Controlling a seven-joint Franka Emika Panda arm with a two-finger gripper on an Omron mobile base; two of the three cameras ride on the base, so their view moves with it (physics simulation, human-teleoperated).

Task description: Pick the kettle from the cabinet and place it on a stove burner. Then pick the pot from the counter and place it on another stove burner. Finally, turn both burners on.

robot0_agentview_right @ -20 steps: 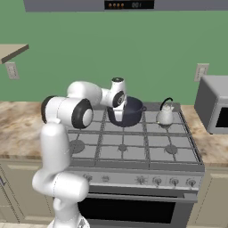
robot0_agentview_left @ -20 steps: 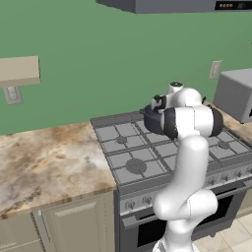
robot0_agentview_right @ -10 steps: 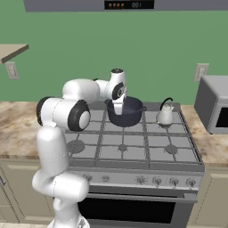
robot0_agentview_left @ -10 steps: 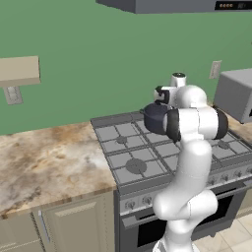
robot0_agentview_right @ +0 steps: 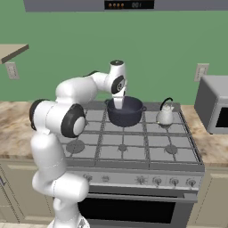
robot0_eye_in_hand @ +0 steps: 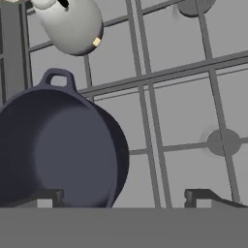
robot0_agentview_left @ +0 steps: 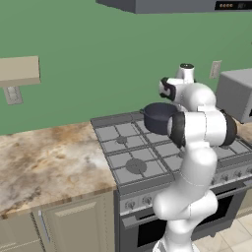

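The dark navy pot stands on the back middle burner of the grey range; it also shows from the left as the pot. The small silver kettle sits on the back right burner beside it. My gripper hangs open just above the pot's left rim and holds nothing. In the hand view the gripper has its tips spread wide. One tip is over the pot and the other over bare grate. The kettle lies beyond the pot's loop handle.
The marbled counter runs left of the range, with the beige cabinet shelf on the wall above it. A grey microwave stands right of the range. Knobs line the stove front. A free burner cap lies near the pot.
My hand has risen away from the pot, which stays on its burner. The kettle has not moved.
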